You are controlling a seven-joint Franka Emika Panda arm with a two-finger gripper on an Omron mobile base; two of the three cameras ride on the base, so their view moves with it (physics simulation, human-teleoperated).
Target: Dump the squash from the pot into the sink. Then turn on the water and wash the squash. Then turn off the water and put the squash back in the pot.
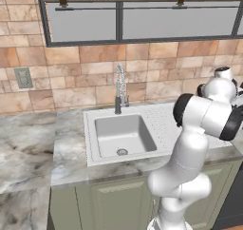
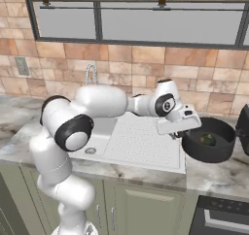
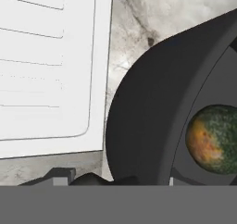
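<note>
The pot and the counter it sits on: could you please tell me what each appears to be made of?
The pot looks like dark metal with a matte black finish, showing no shine, though coated cast iron is equally possible. The counter looks like polished marble or similar stone, pale grey with darker veins.

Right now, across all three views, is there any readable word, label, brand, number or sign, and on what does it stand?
None: no readable text in any view.
The pot, the squash, the sink and its drainboard are unmarked.
The faucet, wall outlet plate, tiles and cabinet doors carry no lettering.
</note>
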